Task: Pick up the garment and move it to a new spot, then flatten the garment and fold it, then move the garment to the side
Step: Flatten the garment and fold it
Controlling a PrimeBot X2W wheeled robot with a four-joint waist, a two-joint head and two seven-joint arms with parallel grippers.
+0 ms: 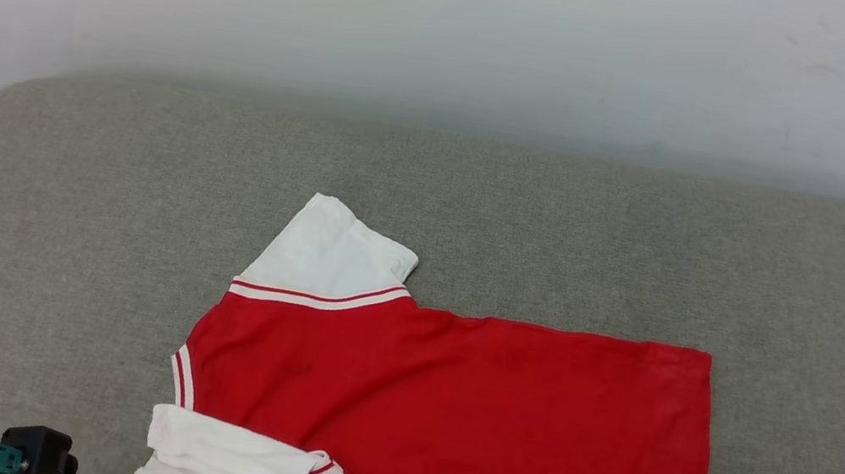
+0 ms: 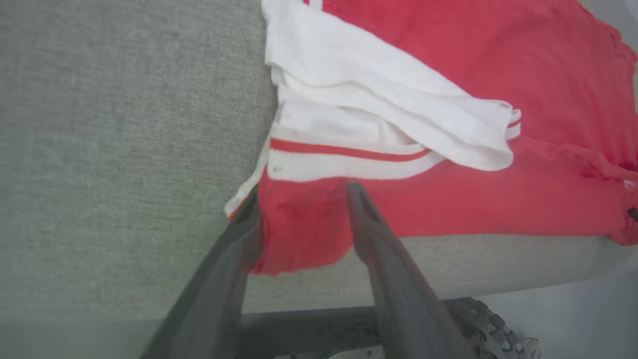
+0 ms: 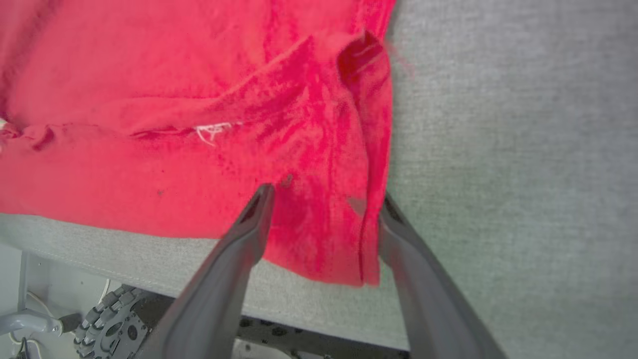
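Observation:
The garment [image 1: 464, 398] lies folded on the grey padded surface [image 1: 560, 234], near its front edge. It is red, with white panels and striped trim at its left end. In the left wrist view my left gripper [image 2: 304, 192] is open, its fingers astride the garment's [image 2: 448, 50] near left corner, which lies just short of the edge. My right gripper [image 3: 326, 195] is open too, its two fingers standing on either side of the garment's [image 3: 149, 75] near right corner. No lettering shows.
A pale wall [image 1: 459, 20] rises behind the padded surface. Bare grey surface lies to the left, right and behind the garment. Below the front edge, a toothed wheel [image 2: 488, 324] [image 3: 104, 319] and a dark frame show.

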